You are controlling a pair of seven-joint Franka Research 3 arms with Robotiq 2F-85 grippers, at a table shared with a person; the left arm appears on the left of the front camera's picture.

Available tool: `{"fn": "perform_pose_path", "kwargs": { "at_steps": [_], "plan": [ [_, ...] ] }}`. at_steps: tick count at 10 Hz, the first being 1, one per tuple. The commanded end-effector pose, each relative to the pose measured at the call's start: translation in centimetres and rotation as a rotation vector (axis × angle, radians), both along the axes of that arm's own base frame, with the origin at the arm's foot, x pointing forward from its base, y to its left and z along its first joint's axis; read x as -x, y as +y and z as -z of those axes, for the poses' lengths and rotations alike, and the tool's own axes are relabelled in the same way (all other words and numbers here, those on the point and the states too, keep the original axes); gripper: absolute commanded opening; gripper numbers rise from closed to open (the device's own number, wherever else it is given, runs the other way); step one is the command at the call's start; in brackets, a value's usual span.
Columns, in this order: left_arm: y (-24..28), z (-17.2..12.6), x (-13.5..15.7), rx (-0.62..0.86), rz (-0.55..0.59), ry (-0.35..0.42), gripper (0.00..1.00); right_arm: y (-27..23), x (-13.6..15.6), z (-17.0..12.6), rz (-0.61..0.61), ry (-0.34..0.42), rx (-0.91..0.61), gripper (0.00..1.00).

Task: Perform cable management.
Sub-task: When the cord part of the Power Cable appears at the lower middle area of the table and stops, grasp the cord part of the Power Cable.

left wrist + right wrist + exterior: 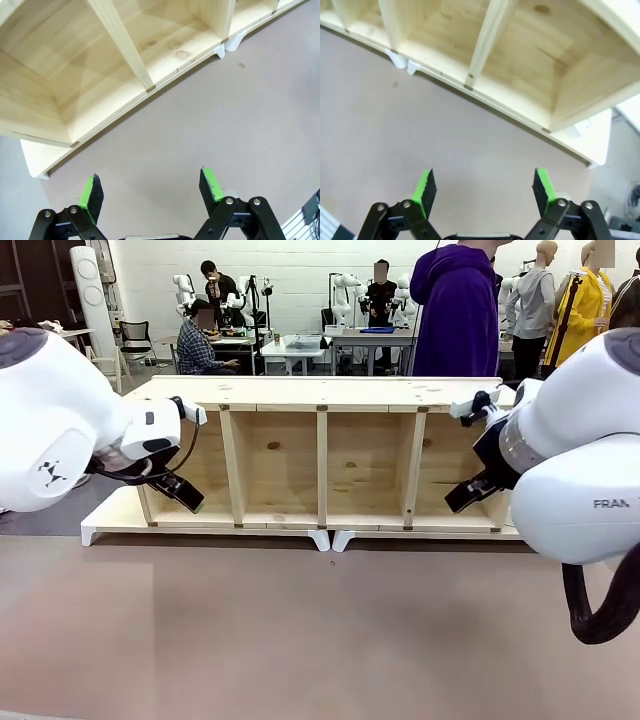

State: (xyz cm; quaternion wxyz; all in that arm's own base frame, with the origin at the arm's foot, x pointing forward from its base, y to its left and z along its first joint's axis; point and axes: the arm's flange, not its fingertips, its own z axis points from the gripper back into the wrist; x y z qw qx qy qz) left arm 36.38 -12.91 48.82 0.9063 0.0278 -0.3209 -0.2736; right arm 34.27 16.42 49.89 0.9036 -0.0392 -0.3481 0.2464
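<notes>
No cable lies on the tabletop. My left gripper hangs in front of the leftmost bay of the wooden shelf unit; in the left wrist view my left gripper stands open over bare tabletop, nothing between its green pads. My right gripper hangs before the rightmost bay. Seen from the right wrist, my right gripper is open too, with empty space between the fingers.
The low shelf unit has several open bays and spans most of the table's far side; its white feet meet at the centre. A person in a purple hoodie stands behind it. The brown tabletop stretches in front.
</notes>
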Motion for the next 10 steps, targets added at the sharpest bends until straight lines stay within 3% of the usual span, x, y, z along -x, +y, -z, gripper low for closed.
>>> {"fn": "perform_pose_path", "kwargs": {
  "at_steps": [1,6,9,10],
  "plan": [
    [2.9,4.5,9.8,-0.002,-0.059,-0.047,1.00,-2.6,7.9,3.8,0.038,-0.034,0.010,1.00],
    [6.2,3.2,16.9,0.080,-0.184,-0.215,1.00,-3.8,14.1,1.9,0.115,-0.145,0.029,1.00],
    [7.9,3.5,18.2,0.100,-0.243,-0.243,1.00,-5.1,15.9,1.9,0.176,-0.177,0.002,1.00],
    [2.9,-11.5,8.1,0.102,-0.175,-0.213,1.00,-4.9,15.4,2.1,0.193,-0.160,-0.002,1.00]
  ]
}}
